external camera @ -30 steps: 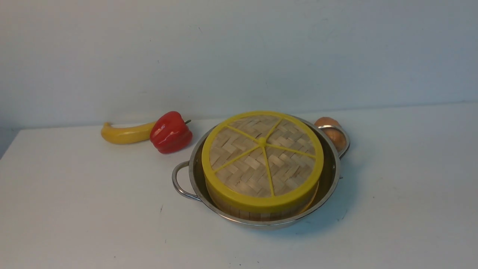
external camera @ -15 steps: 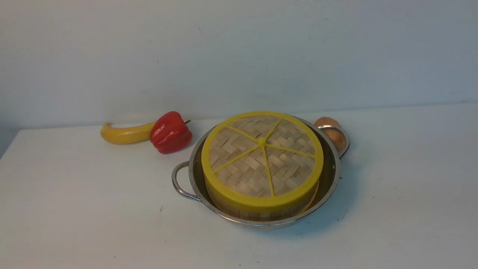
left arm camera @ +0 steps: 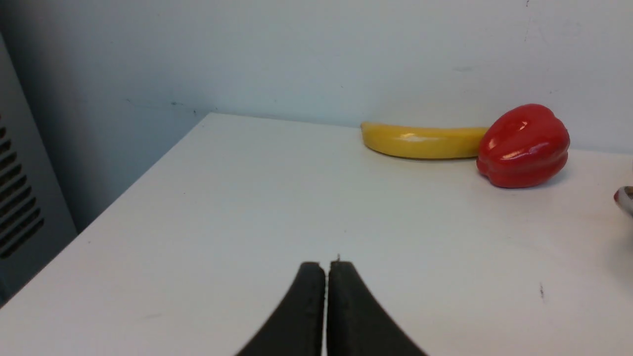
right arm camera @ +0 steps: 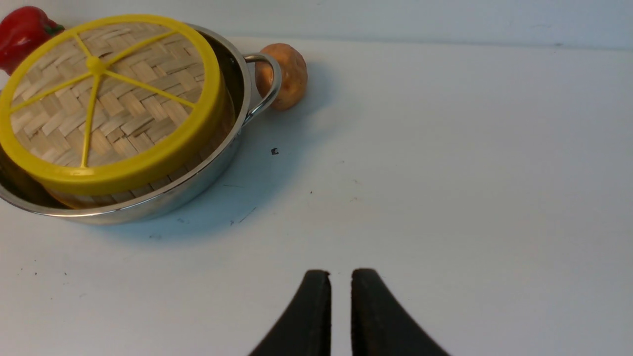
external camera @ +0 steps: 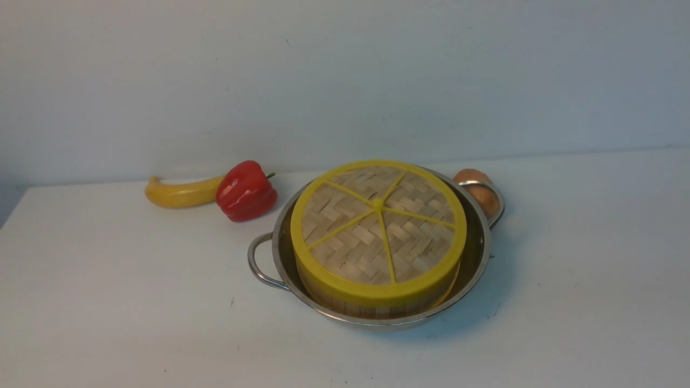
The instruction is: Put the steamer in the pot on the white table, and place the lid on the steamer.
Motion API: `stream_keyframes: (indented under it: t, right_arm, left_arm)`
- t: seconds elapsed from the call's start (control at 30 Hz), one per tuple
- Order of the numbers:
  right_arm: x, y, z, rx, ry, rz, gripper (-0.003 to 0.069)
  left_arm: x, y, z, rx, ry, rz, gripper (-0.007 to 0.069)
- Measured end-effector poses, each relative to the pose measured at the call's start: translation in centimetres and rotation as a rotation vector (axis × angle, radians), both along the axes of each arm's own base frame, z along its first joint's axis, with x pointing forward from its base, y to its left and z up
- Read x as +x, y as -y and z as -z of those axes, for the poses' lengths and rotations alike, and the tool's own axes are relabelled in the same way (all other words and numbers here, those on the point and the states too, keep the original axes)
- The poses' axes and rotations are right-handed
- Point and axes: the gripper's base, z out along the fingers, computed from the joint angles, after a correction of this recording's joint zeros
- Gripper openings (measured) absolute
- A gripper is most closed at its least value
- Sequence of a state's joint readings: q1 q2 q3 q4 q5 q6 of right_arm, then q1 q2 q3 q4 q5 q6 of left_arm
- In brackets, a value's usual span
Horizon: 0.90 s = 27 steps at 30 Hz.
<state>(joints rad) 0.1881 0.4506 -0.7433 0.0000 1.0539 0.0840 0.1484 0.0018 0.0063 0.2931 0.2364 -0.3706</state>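
Note:
The steamer (external camera: 372, 308) sits inside the shiny pot (external camera: 477, 253) on the white table (external camera: 108, 302). Only its slatted side shows below the lid. The lid (external camera: 379, 226), woven with a yellow rim and spokes, lies flat on top of the steamer. The right wrist view shows the same stack: lid (right arm camera: 106, 94), steamer side (right arm camera: 148, 188), pot (right arm camera: 217, 163). Neither gripper shows in the front view. My left gripper (left arm camera: 326, 267) is shut and empty over bare table, left of the pot. My right gripper (right arm camera: 341, 274) is empty, its jaws a narrow slit apart, to the pot's right.
A yellow banana (external camera: 180, 192) and a red bell pepper (external camera: 246, 190) lie behind and left of the pot. A brown onion-like ball (external camera: 477, 188) rests against the pot's far right handle. The wall runs along the table's back edge. The table's left edge drops off (left arm camera: 123, 198).

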Motion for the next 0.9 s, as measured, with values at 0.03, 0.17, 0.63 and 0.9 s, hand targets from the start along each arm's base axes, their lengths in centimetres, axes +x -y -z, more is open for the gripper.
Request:
stream_keyframes:
  t: [0.03, 0.17, 0.63, 0.9]
  right_arm:
    - [0.0, 0.0, 0.0, 0.005, -0.001, -0.002, 0.0095]
    - [0.0, 0.0, 0.0, 0.006, -0.001, -0.002, 0.0109]
    - [0.4, 0.1, 0.0, -0.038, 0.061, -0.008, 0.0148]
    - [-0.5, 1.0, 3.5, -0.066, 0.454, 0.102, 0.0169]
  left_arm:
    - [0.0, 0.0, 0.0, 0.0, 0.0, 0.0, 0.0011]
    - [0.0, 0.0, 0.0, 0.0, 0.0, 0.0, 0.002]
    - [0.0, 0.0, 0.0, 0.0, 0.002, 0.0, 0.0031]
    - [0.0, 0.0, 0.0, -0.001, 0.002, 0.0, 0.0031]
